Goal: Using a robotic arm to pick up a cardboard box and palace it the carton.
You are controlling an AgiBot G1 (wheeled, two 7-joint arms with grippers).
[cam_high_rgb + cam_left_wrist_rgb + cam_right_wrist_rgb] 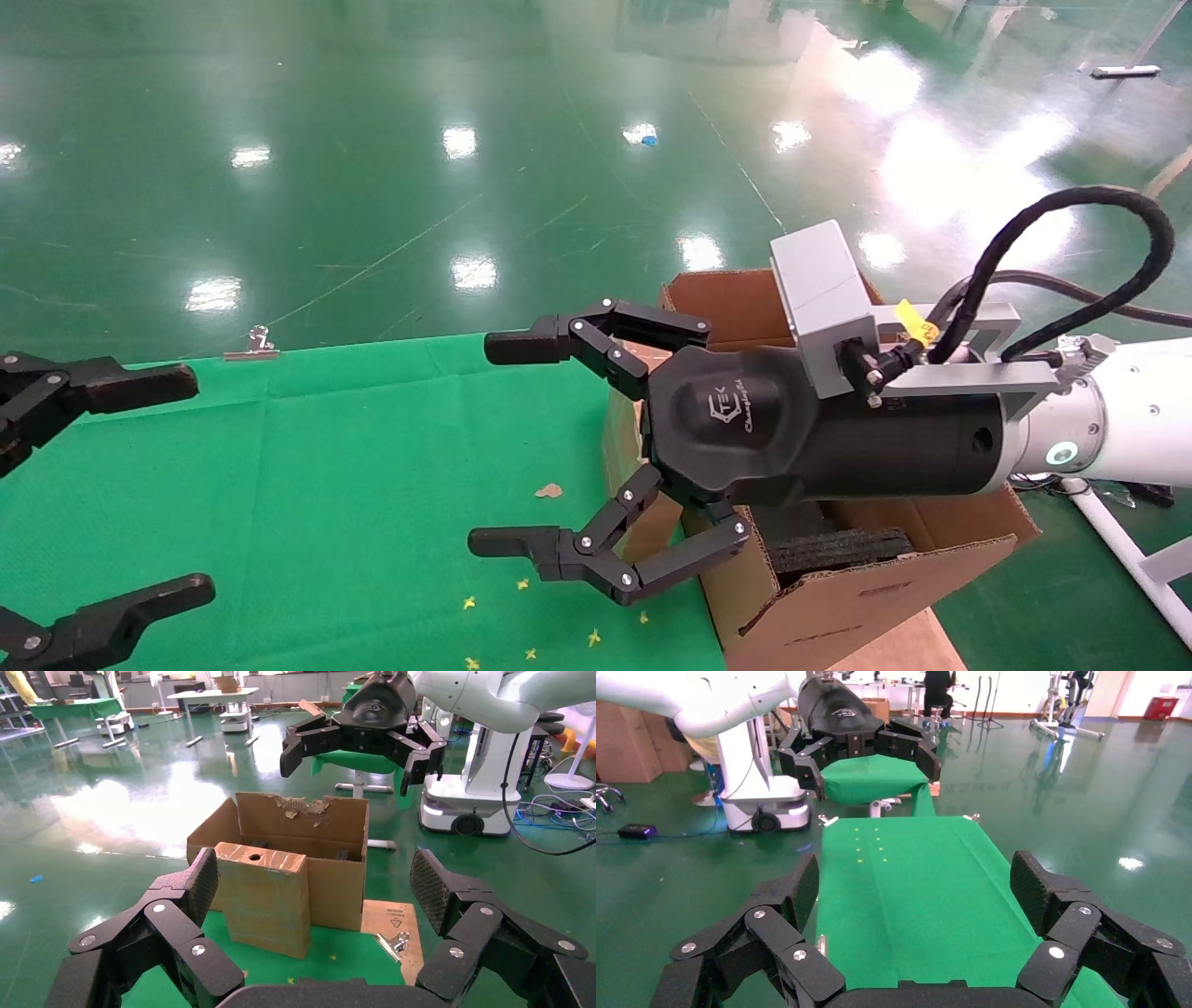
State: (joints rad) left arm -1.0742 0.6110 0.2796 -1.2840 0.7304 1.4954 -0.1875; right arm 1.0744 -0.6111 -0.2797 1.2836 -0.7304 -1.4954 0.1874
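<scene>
Robotics lab hall: glossy green epoxy floor (372, 140), wheeled robot bases (460, 804), workbenches (211, 695), stacked cartons (627, 741)

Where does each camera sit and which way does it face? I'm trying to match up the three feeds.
Head view: on the robot's head, looking down at the green table and carton; right pincer open above the table beside the carton, left pincer open at the edge.
Left wrist view: faces the cardboard box standing against the carton; own open pincer frames it.
Right wrist view: faces along the table; own open pincer in front.
Shared: each wrist view shows the other pincer opposite.
</scene>
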